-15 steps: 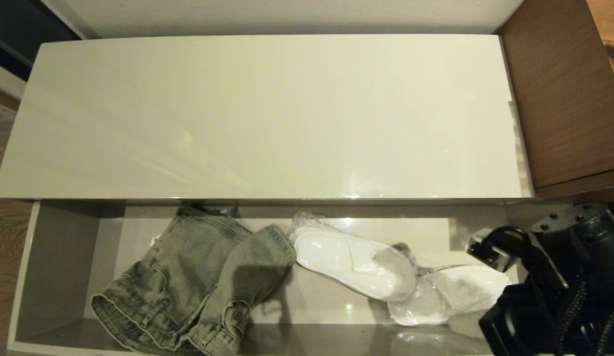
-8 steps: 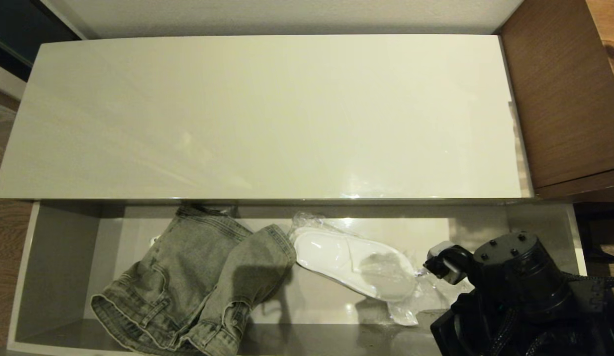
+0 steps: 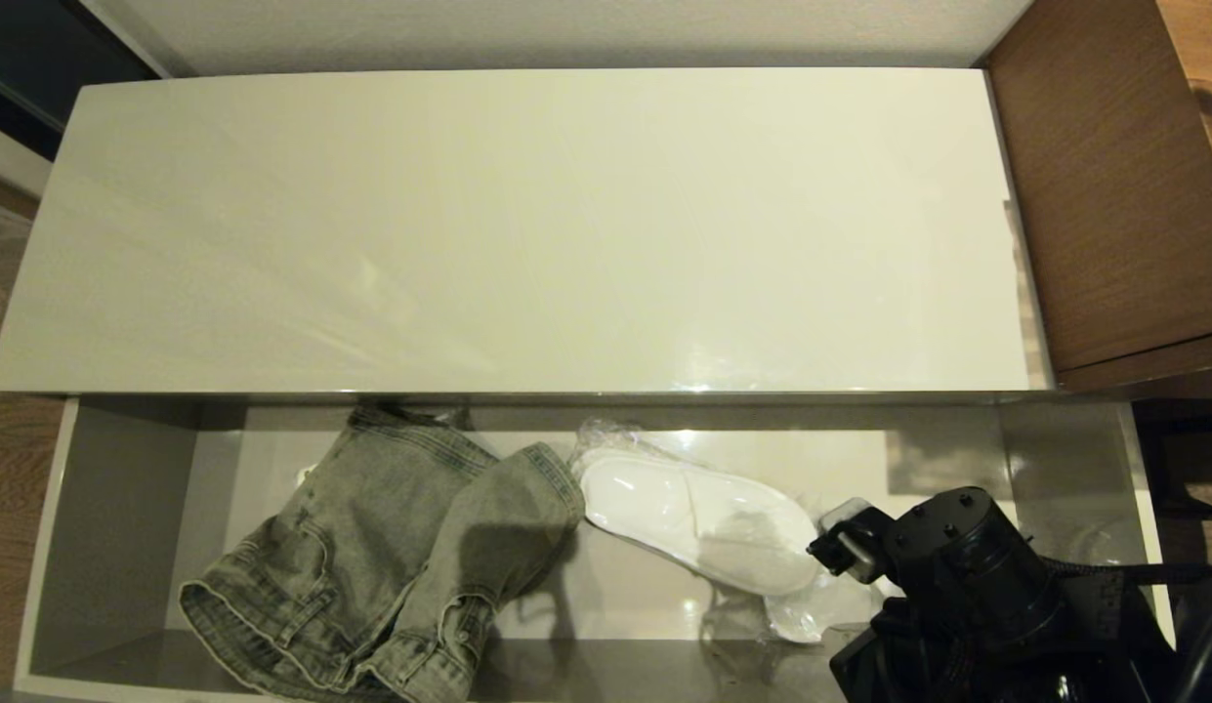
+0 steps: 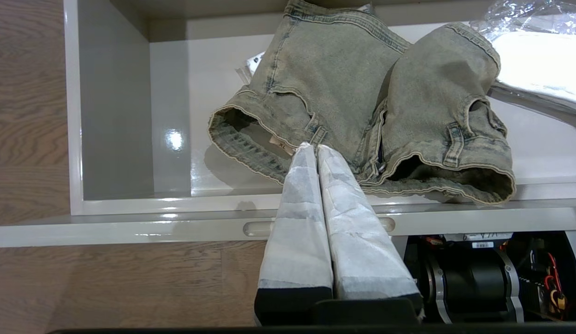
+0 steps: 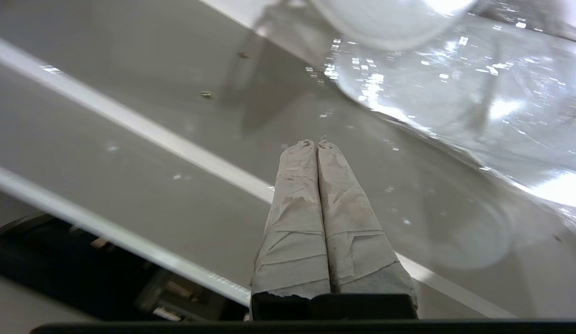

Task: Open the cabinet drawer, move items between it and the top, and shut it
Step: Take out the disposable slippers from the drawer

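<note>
The cabinet drawer stands pulled open below the bare glossy top. Inside, a folded grey-green denim garment lies at the left and a plastic-wrapped white slipper in the middle. A second wrapped slipper shows only partly under my right arm. In the right wrist view my right gripper is shut and empty, low over the drawer's grey floor beside crinkled slipper plastic. My left gripper is shut and empty, parked outside the drawer's front rim, pointing at the denim.
A brown wooden desk stands against the cabinet's right end. Wooden floor lies to the drawer's left. My own base sits just below the drawer front.
My right arm has swung left and down into the drawer's right part, now covering most of the second slipper. The left arm, garment and middle slipper have not moved.
</note>
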Motion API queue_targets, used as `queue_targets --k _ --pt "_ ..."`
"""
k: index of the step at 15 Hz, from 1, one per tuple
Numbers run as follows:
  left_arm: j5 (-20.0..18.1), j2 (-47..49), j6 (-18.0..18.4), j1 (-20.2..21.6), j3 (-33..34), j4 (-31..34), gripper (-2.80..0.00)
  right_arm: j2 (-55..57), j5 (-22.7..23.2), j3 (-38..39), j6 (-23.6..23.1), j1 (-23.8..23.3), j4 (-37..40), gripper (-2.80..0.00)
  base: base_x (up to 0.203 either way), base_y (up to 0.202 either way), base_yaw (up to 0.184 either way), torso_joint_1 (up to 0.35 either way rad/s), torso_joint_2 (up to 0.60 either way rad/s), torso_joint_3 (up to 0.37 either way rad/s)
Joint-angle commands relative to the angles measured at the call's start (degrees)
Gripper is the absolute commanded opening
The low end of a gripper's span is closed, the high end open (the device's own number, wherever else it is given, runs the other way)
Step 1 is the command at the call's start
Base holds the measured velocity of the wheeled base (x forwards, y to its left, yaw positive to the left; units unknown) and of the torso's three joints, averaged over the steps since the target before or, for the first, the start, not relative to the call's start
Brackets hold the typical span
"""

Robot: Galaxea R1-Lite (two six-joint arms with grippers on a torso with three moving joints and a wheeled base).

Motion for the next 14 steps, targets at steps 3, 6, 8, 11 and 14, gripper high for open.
queue_targets --k 3,6,8,11,14 --pt "0.0 0.1 0.0 0.0 0.0 0.0 -2.80 1.6 -1.8 0.9 1.0 3.9 -2.3 -2.80 0.000 0.000 0.000 0.000 0.00 0.000" --pt "0.0 0.1 0.0 0.0 0.0 0.0 -2.80 1.9 -3.7 0.9 1.1 4.4 -2.4 -2.80 0.000 0.000 0.000 0.000 0.00 0.000" --pt "0.0 0.1 0.0 0.0 0.0 0.0 -2.80 2.2 -4.4 0.7 1.1 4.5 -2.5 -2.80 0.000 0.000 0.000 0.000 0.00 0.000" --pt "0.0 0.1 0.0 0.0 0.0 0.0 -2.80 2.2 -4.5 0.6 1.1 4.5 -2.6 -2.80 0.000 0.000 0.000 0.000 0.00 0.000" --pt "0.0 0.1 0.0 0.0 0.0 0.0 -2.80 0.6 -5.4 0.6 1.1 4.4 -3.6 -2.80 0.000 0.000 0.000 0.000 0.00 0.000"
